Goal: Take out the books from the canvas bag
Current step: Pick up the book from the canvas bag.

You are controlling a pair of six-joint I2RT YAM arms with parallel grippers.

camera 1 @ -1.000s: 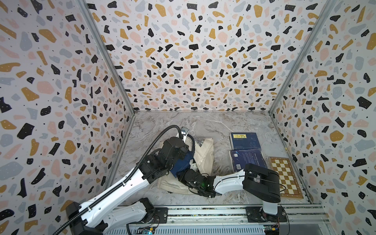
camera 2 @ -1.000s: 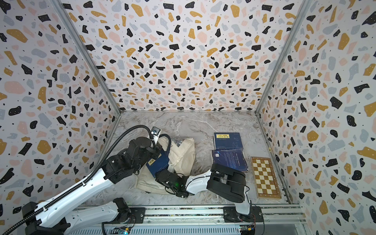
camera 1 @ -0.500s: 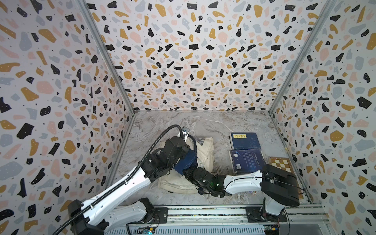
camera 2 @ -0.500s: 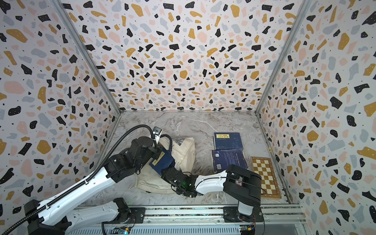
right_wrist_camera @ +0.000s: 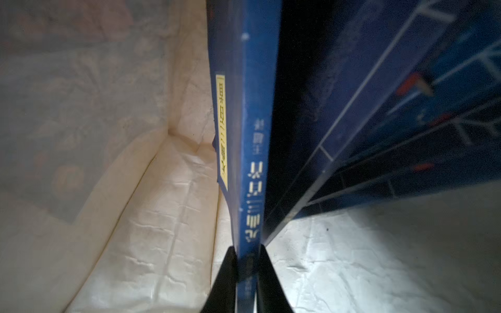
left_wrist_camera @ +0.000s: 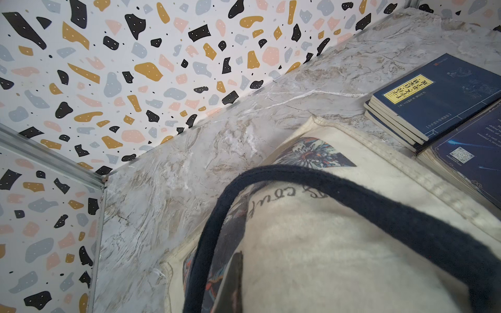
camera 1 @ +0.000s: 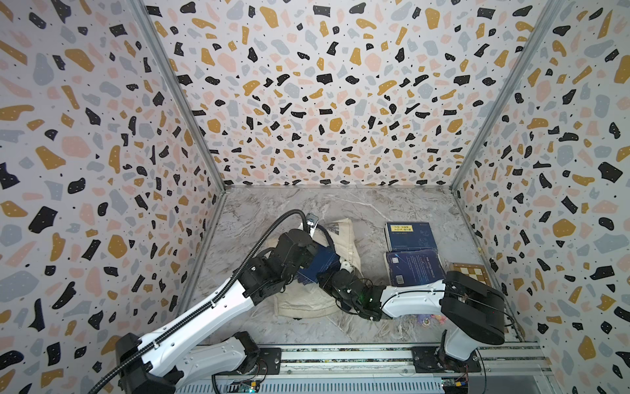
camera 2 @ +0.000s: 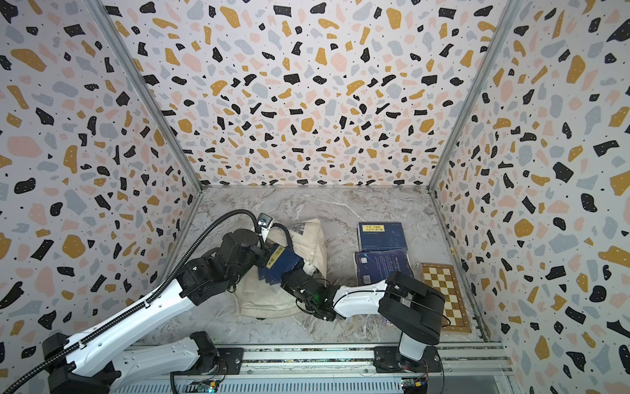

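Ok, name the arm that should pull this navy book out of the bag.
Right. The right gripper is shut on the spine of the navy book inside the canvas bag; the left gripper is shut on the bag's cloth, holding it up.

The marble tabletop (camera 1: pixel 375 211) carries the canvas bag (camera 1: pixel 306 300), two piles of books (camera 1: pixel 410 235) and a checkered board (camera 2: pixel 443 293).

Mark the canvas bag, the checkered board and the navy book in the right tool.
Canvas bag (camera 1: pixel 303 302): in a top view, on bare cream cloth.
Checkered board (camera 2: pixel 456 296): in a top view, on its middle squares.
Navy book (right_wrist_camera: pixel 253 162): right wrist view, on its spine.
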